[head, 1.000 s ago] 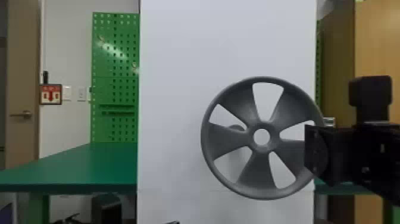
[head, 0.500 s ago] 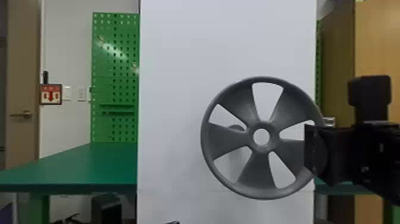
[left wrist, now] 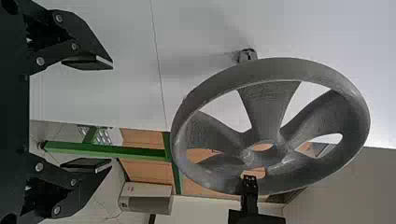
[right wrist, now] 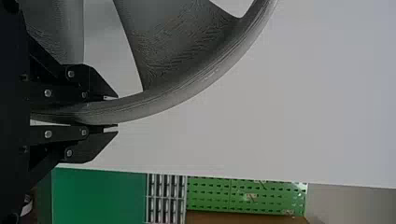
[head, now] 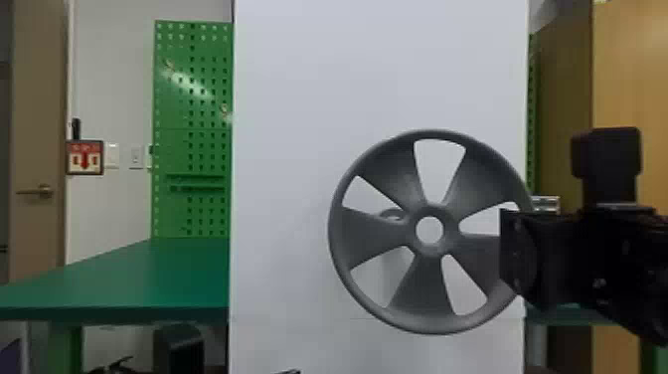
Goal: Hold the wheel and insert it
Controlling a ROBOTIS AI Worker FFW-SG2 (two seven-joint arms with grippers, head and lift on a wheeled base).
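In the head view, a brown door [head: 37,109] with a lever handle [head: 39,192] stands at the left, near a red-and-white sign [head: 85,157] and a wall switch [head: 135,155]. A green pegboard [head: 191,109] rises behind the green worktop [head: 144,278], with a dark object [head: 179,350] below, while wood-coloured panelling [head: 631,64] stands at the right. The left wrist view shows a pale box [left wrist: 147,198].

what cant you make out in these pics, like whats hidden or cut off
- Right wrist view: much of the wheel, cut off by the picture's top edge.
- Head view: a stretch of the wheel's outer edge, hidden behind the right gripper.
- Head view: part of the small fitting on the white panel, hidden by a spoke.
- Left wrist view: the rest of that fitting, hidden by the wheel.
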